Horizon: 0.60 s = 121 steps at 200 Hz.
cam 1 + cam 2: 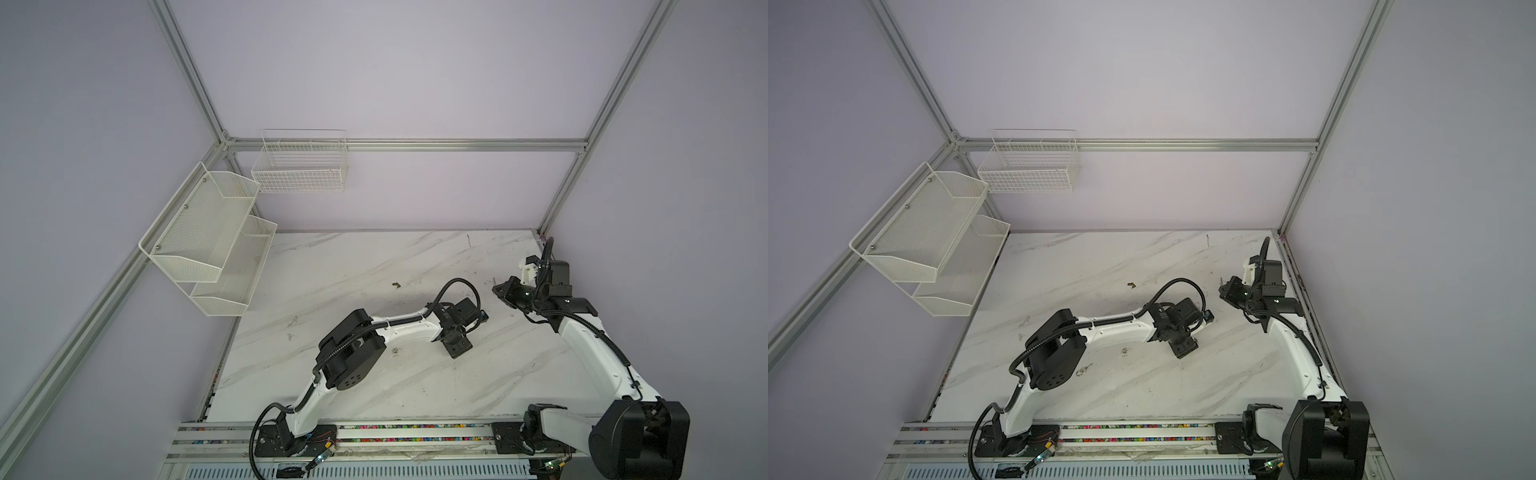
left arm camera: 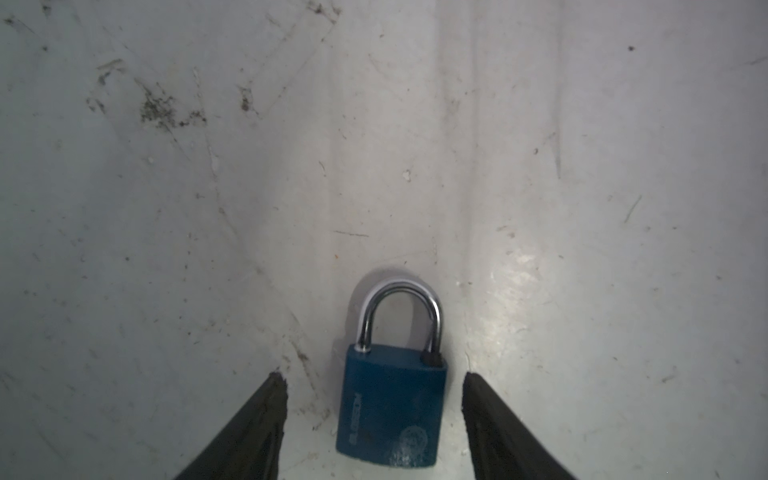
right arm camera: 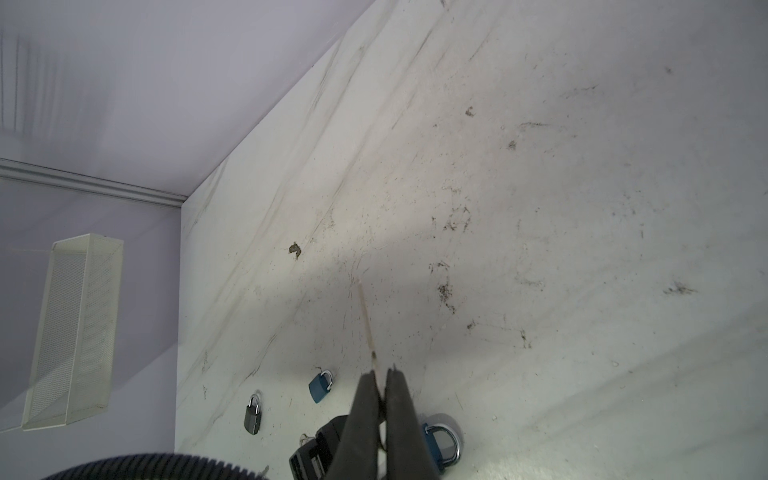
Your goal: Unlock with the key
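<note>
The black, two-fingered left gripper (image 2: 374, 376) was held spread and empty in the left wrist view. Its fingers (image 2: 249, 428) were set either side of a blue, square-bodied padlock (image 2: 390, 411) at the lower centre of the frame, neither touching it. The padlock was laid flat on the white, marble-patterned tabletop (image 2: 582, 208). Its long axis was run nearly in line with the fingers and its chrome shackle (image 2: 401, 316) was pointed away from the wrist. Both shackle legs were seated, so it was judged locked. The keyhole end was turned toward the wrist, its face not shown. Bare, scuffed table was left open beyond the shackle.

In the right wrist view the black right gripper (image 3: 381, 374) was clenched on a thin, brass-coloured key (image 3: 368, 328), shown edge-on with its blade pointed up the frame.

In both top views the right gripper (image 1: 496, 288) was placed well apart from the left gripper (image 1: 457, 347), above and to its right, and the padlock was hidden beneath the left one. The left arm was judged the nearer, so the key would have to be carried down-frame to the keyhole end. The table's right edge was close by the right arm, while wide room was left at centre and upper left.
</note>
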{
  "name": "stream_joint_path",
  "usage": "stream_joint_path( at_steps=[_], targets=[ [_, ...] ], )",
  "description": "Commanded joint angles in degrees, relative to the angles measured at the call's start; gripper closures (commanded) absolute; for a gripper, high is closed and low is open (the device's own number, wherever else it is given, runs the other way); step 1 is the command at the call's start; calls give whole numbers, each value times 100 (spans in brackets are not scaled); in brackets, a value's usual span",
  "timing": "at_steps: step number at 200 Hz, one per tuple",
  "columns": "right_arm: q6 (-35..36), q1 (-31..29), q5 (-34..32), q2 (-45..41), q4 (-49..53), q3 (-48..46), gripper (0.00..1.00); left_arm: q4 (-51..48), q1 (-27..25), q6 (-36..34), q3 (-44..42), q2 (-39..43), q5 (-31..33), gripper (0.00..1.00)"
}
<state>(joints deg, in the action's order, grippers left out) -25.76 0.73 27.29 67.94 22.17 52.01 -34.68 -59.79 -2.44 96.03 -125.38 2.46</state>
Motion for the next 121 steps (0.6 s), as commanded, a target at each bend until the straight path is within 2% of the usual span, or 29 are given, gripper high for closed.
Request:
stream_joint_path(
  at_steps=[1,60,100,121],
  targets=[
    [121,48,4,25,86,104,100,-230,-24,-131,670,-79,390,35],
    [132,68,44,37,77,90,100,-405,-25,375,719,-120,1268,41],
    [124,76,111,39,77,100,100,-1142,-24,1207,1252,-359,1014,39],
    [124,76,130,23,77,99,100,-1180,-24,1439,1287,-443,844,38]
  ],
)
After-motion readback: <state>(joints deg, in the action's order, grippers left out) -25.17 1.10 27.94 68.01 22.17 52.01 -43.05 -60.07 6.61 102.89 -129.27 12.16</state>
